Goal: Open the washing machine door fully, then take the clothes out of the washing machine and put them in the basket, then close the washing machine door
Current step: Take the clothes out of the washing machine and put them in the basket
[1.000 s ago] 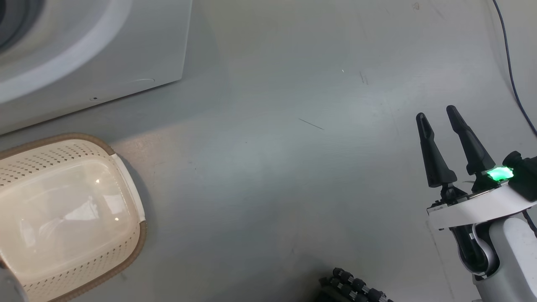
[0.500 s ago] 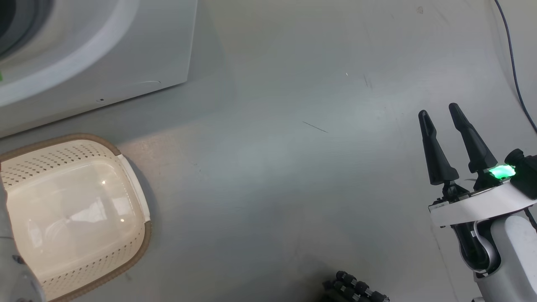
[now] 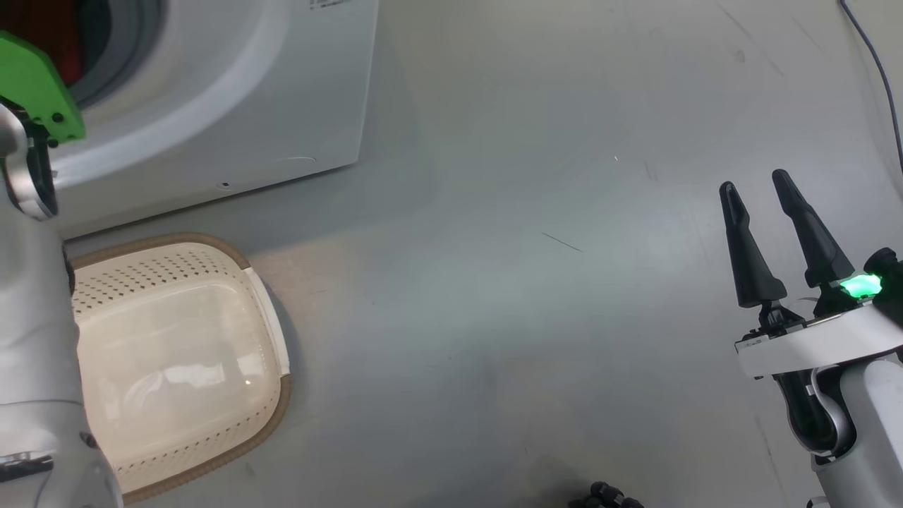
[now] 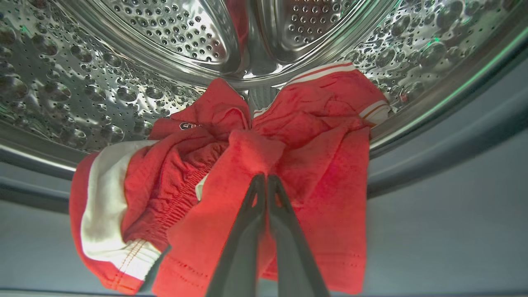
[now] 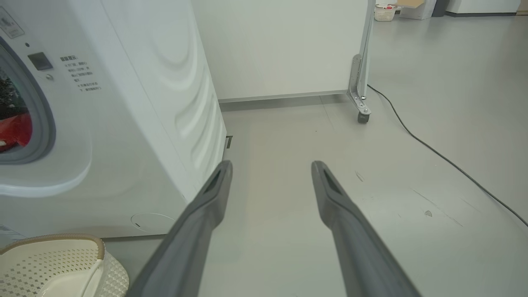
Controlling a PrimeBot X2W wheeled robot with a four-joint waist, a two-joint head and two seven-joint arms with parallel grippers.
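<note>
Red garment (image 4: 313,123) found bunched at the front lip of the washing machine (image 3: 282,85), half out of its steel drum (image 4: 82,90) and spilling over the grey gasket (image 4: 453,136).

Noted since a second ago: left gripper (image 4: 267,179) gone from wide to fully closed, its long dark fingers (image 4: 243,231) pressed together with a fold of the red fabric caught at the tips. Noted also a shift of the whole head view, put down to camera movement, not to machine or basket. Pale left forearm (image 3: 35,317) and green wrist piece (image 3: 35,85) now seen at the machine's opening.

Judged as grasp made. Door-opening step taken as done; drawing the garment out of the machine next. Appears to be a hold on one fold only, so sagging or snagging on the gasket possible.

Found cream basket (image 3: 282,395) on the floor (image 3: 494,317) directly before the machine's base, no garment in it.

Found right gripper (image 3: 753,182) well clear of the machine, off to its right above bare floor, fingers spread wide, holding and touching nothing.

Transfer to basket and closing of the washing machine door outstanding.
</note>
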